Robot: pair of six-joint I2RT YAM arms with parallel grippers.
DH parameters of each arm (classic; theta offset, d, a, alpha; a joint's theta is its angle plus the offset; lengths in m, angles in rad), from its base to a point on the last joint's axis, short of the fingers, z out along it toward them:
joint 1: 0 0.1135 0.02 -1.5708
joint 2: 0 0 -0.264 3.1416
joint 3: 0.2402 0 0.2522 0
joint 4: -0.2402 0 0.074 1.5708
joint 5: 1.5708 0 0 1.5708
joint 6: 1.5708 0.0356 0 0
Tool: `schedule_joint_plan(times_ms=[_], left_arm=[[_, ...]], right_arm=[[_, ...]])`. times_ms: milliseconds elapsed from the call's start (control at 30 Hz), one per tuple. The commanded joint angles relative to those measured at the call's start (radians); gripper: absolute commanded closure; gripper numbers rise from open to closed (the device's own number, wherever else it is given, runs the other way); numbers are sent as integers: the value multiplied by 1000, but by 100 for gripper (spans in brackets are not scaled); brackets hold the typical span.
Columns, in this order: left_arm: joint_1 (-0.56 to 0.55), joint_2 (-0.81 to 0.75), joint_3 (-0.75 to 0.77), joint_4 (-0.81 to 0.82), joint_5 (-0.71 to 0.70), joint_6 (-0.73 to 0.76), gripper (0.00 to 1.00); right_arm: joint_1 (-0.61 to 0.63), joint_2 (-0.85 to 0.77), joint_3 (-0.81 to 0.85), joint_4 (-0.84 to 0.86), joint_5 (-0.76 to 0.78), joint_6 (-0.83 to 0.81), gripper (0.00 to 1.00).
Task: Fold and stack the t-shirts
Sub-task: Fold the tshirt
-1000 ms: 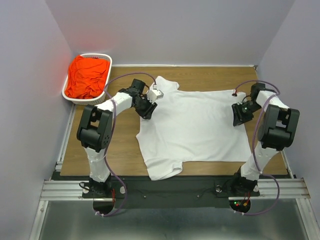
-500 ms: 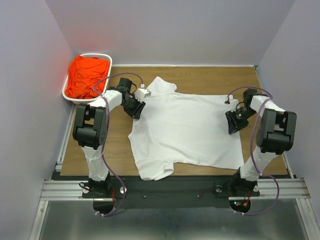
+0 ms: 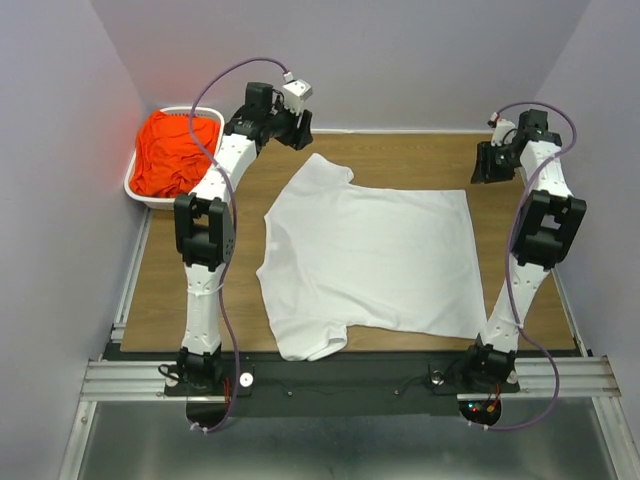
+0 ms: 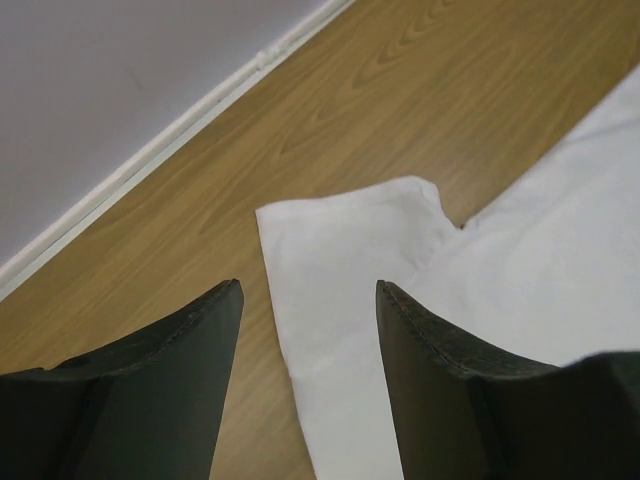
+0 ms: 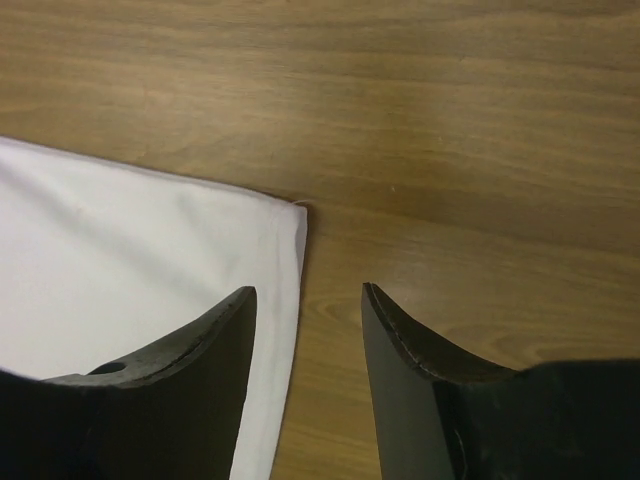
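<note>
two t-shirts are in play. the white t-shirt (image 3: pixel 365 255) lies spread flat at the centre of the table (image 3: pixel 420 150), with its neck end toward 9 o'clock and its hem toward 3 o'clock. one sleeve points to 11 o'clock, the other to 7 o'clock. laid out smooth like that, it looks ready for a first fold. the orange-red t-shirt (image 3: pixel 175 152) sits bunched in the white basket (image 3: pixel 133 190) at the table's 10 o'clock corner, probably parked there until its turn.

the left gripper (image 3: pixel 295 122) hangs above the 11 o'clock sleeve (image 4: pixel 340 260) with its jaws apart and nothing between them. its wrist camera shows that sleeve flat on the wood below the gap. the right gripper (image 3: pixel 492 160) hovers over the far hem corner (image 5: pixel 285 215) at about 2 o'clock, its jaws likewise apart and empty.

each arm stands over one end of the shirt's far edge. that placement would suit pinching both ends together and carrying the edge toward 6 o'clock.
</note>
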Motion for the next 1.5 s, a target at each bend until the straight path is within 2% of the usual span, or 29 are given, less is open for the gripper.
schedule_joint_plan(times_ms=[0, 167, 433, 833, 867, 900, 1067, 1200, 1267, 1467], left_arm=[[-1, 79, 45, 138, -44, -172, 33], [-2, 188, 98, 238, -67, -216, 33], [-15, 310, 177, 260, -67, -216, 33], [-34, 410, 230, 275, -67, -216, 33], [-34, 418, 243, 257, -102, -259, 33], [-31, 421, 249, 257, -201, -414, 33], [-27, 426, 243, 253, -201, -446, 33], [-27, 438, 227, 247, -126, -491, 39], [-27, 452, 217, 249, -98, -515, 46], [-38, 467, 240, 257, -93, -509, 58]], right_arm=[[-2, 97, 113, 31, 8, 128, 48], [-2, 171, 156, 71, 21, 191, 50], [-1, 206, 138, 104, -20, 227, 50], [6, 235, 117, 121, -48, 236, 47], [7, 237, 113, 121, -44, 234, 47], [13, 238, 115, 121, -44, 234, 47], [29, 252, 110, 123, -43, 242, 47], [30, 251, 112, 123, -37, 242, 47], [30, 246, 104, 123, -34, 239, 47], [30, 246, 103, 121, -61, 237, 47]])
